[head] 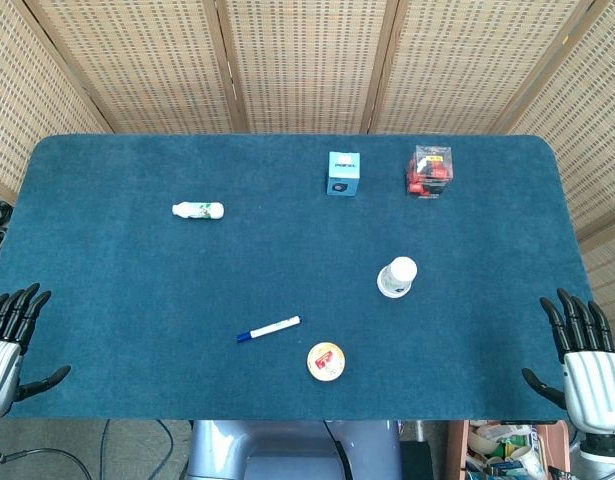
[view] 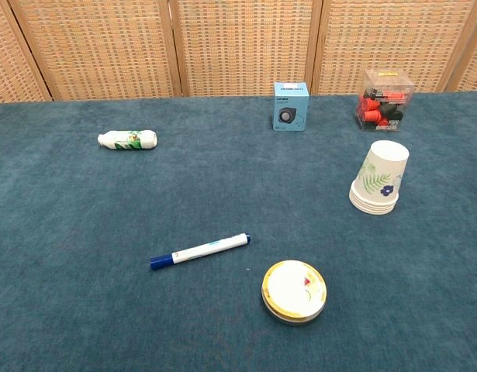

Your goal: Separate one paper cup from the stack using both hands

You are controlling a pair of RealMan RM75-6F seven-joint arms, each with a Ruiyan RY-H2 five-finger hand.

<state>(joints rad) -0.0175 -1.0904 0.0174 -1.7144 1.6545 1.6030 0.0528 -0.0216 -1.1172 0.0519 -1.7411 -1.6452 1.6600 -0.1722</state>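
A stack of white paper cups (head: pixel 396 277) (view: pixel 378 178) with a leaf print stands upside down on the blue table, right of centre. My left hand (head: pixel 9 338) hovers at the table's near left corner, fingers spread, holding nothing. My right hand (head: pixel 585 350) is at the near right corner, fingers spread too and empty, well to the right of the cups. Neither hand shows in the chest view.
On the blue table (head: pixel 137 290) lie a small white bottle (head: pixel 198 210) at the left, a blue-capped marker (head: pixel 268 329) and a round yellow-rimmed tin (head: pixel 327 361) near the front. A blue box (head: pixel 343 173) and a clear box of red items (head: pixel 428 172) stand at the back.
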